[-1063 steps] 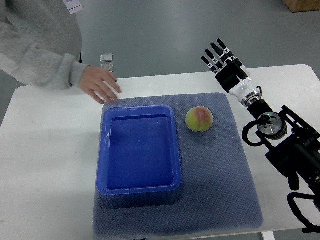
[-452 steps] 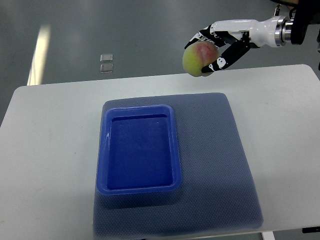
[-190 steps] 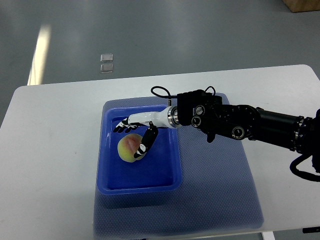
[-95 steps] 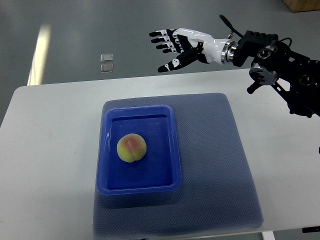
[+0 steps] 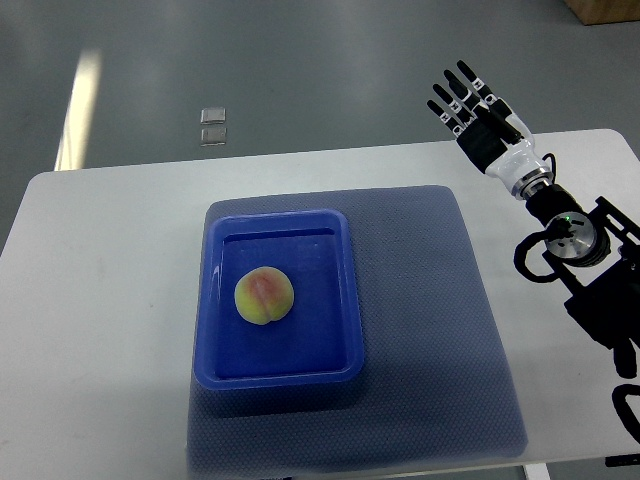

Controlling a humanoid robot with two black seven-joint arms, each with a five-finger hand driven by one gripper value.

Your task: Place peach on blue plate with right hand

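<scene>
A: Start near. What's at the front?

B: The grey mat (image 5: 430, 330) on the white worktop (image 5: 100, 300), and on it the blue plate (image 5: 345, 300), really a shallow tray with a raised rim.

A: And the peach?

B: The peach (image 5: 264, 297) sits inside the plate, a little left of its middle, resting on the floor of it with nothing touching it. Earlier the robot hand was down in the plate with its fingers around the fruit; by the last look it had already let go and lifted away.

A: Where is that hand now?

B: The right robot hand (image 5: 480, 115) is well apart from the plate, up at the far right corner of the worktop, fingers straight and spread, holding nothing. Its arm (image 5: 585, 280) runs down the right edge. It has swung back since the last look, from pointing left to pointing away from the robot.

A: So the job?

B: I'd judge it done: fruit delivered, grip released, arm pulled back. The left arm isn't showing at all.

A: Anything beyond the worktop?

B: Grey floor, with two small pale squares (image 5: 212, 125) and a bright streak of light on it, and something brown in the top right corner of the view.
</scene>
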